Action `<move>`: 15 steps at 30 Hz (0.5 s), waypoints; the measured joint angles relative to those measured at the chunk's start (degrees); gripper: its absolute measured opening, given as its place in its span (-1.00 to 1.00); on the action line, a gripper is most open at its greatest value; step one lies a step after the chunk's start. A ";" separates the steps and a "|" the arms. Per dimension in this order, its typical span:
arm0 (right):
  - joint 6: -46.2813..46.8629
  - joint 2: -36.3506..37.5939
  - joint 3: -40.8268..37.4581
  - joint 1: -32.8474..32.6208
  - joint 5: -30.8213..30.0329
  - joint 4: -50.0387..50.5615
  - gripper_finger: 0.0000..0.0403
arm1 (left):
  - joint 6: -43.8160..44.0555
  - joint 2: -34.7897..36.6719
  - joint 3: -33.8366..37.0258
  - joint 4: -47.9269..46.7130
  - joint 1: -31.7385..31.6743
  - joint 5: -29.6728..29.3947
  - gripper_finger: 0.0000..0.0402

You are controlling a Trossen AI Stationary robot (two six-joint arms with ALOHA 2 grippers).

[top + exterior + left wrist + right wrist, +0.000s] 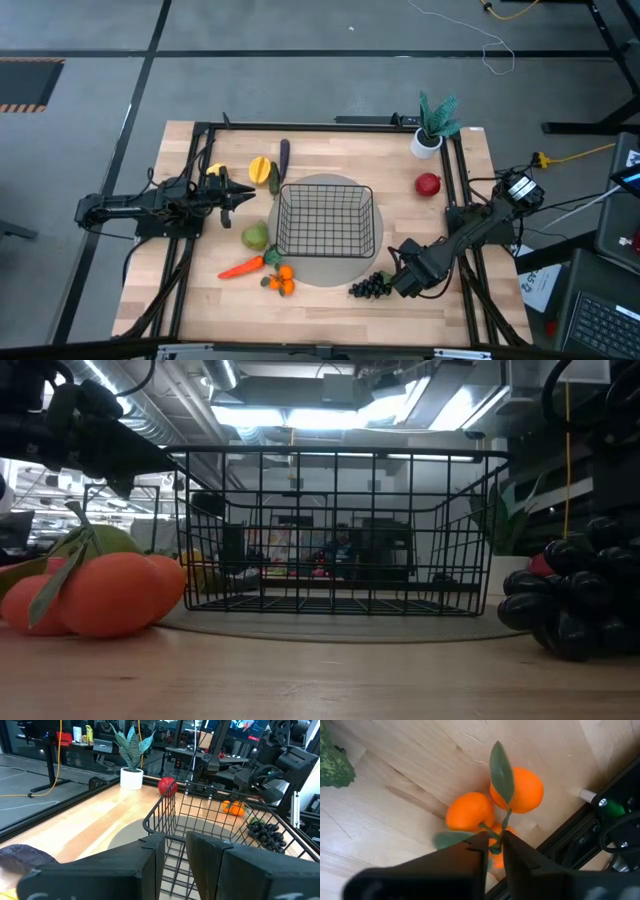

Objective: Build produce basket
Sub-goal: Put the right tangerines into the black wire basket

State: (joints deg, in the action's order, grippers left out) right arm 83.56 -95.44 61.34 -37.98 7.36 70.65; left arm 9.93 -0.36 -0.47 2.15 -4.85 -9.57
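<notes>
The black wire basket [325, 222] stands empty on a grey round mat [300, 275] at mid-table. Produce lies around it: pear [256, 236], carrot [242, 267], an orange cluster [282, 280], grapes [370, 287], apple [428, 184], eggplant [284, 155] and a yellow piece [260, 170]. My right gripper [397, 258] points down just right of the basket, beside the grapes. It is shut on a second cluster of oranges [470, 812], which it hides in the high view. My left gripper [250, 195] waits level at the basket's left side, its fingers nearly together with nothing between them. My right gripper pinches the thin green stem [496, 834] of the orange cluster between its two fingertips, just below the upright leaf [501, 770]. The fingers come from above, pointing steeply down. The oranges lie below the fingers over the wooden tabletop. Whether they are lifted clear does not show.
A teal plant in a white pot [432, 125] stands at the far right corner. Black frame rails [458, 190] run along the table's sides, one close beside the held oranges [600, 805]. Bare wood lies along the near edge [320, 320].
</notes>
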 joint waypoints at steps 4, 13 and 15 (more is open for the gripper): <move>-0.03 0.02 0.07 0.00 -0.07 0.00 -0.97 | 0.00 0.00 0.00 0.00 -0.01 -0.01 -0.66; -0.35 0.02 0.07 -0.04 -0.20 0.00 -0.98 | 0.00 0.00 0.00 0.00 0.01 0.00 -0.66; -0.48 0.02 0.07 -0.04 -0.20 -0.02 -0.99 | 0.00 0.00 0.00 0.01 -0.01 -0.01 -0.66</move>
State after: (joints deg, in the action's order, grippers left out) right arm 83.07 -95.42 61.41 -38.02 7.16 70.63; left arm 9.93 -0.36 -0.47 2.17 -4.86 -9.58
